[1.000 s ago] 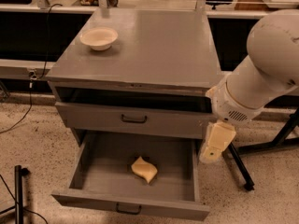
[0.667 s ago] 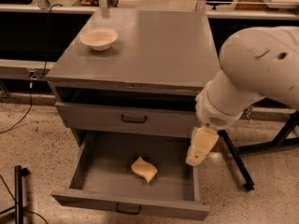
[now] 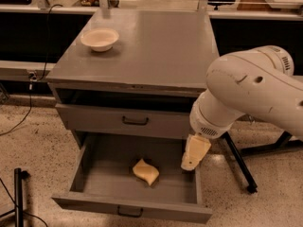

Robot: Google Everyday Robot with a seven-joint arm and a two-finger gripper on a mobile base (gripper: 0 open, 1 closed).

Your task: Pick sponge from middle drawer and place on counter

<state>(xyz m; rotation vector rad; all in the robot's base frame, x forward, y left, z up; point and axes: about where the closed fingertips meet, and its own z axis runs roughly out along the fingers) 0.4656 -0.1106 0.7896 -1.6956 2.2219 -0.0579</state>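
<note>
The sponge [image 3: 146, 171] is a pale-yellow curled slab lying on the floor of the open middle drawer [image 3: 104, 186], near its centre. The drawer is the lowest one of the grey cabinet and is pulled far out. My gripper [image 3: 194, 153] hangs from the white arm over the drawer's right side, to the right of the sponge and above it. It touches nothing. The counter [image 3: 156, 46] is the flat grey top of the cabinet.
A cream bowl [image 3: 99, 38] stands on the counter's back left. The handled drawer [image 3: 135, 121] above the open one is closed. A dark stand leg [image 3: 239, 162] is on the floor to the right, and a black pole [image 3: 19, 193] at the lower left.
The arm and gripper have moved left, from beside the cabinet's right edge to over the right side of the open drawer. The sponge has not moved.
</note>
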